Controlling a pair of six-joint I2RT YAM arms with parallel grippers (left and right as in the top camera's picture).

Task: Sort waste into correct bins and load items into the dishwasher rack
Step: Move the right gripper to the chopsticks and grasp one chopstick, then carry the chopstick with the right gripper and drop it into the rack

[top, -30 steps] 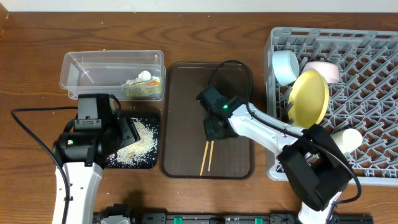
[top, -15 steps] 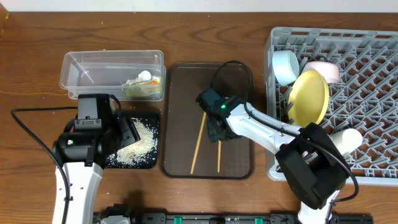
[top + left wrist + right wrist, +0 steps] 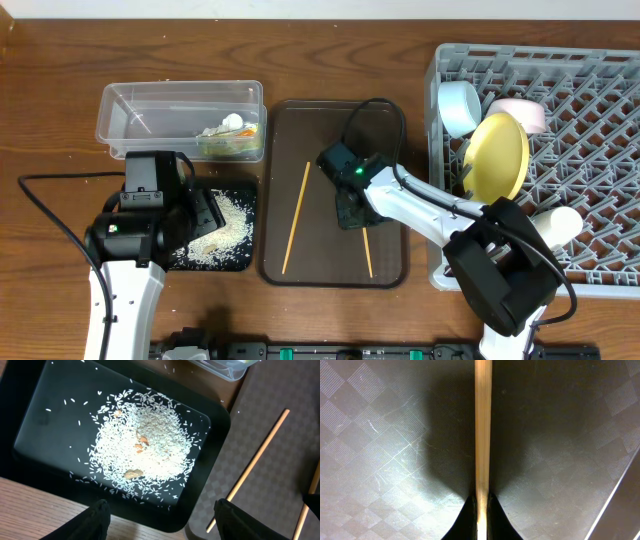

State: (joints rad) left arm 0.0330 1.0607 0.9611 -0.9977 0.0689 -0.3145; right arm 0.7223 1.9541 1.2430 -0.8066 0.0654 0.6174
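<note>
- R gripper [image 3: 481, 510]: fingertips closed on gripped chopstick [image 3: 481, 430]. Wrist cam shows the tips pinching it, with the stick running straight away from them.
- Overhead: the grip sits near the stick's middle. The visible part points toward the near edge of the brown tray [image 3: 385, 130], slightly slanted. Judgement: a mid-stick grip, so the stick should stay fairly balanced on the lift.
- Key relation: dishwasher rack [image 3: 600, 150] lies to the robot's right of the gripped stick, just past the tray rim. The stick's axis runs roughly parallel to the rack's near wall.
- Loose chopstick [image 3: 296, 217]: flat on the tray's left half, slanted, well apart from the gripped one. It lies between the arms, R arm somewhat nearer.
- L gripper [image 3: 165, 527]: fingers spread, holding nothing, hanging over the black tray [image 3: 40, 420] with its rice pile [image 3: 145, 445].
- Clear tub [image 3: 150, 110] holds wrapper [image 3: 235, 142] and tissue [image 3: 222, 126].
- Hard to see:
  - Overhead: the wrist body covers the pinch.
  - R wrist cam: the stick's tip is cut off at the frame top, and whether the stick touches the tray can't be told.
  - L wrist cam: of the L gripper, only the fingertips show.
</note>
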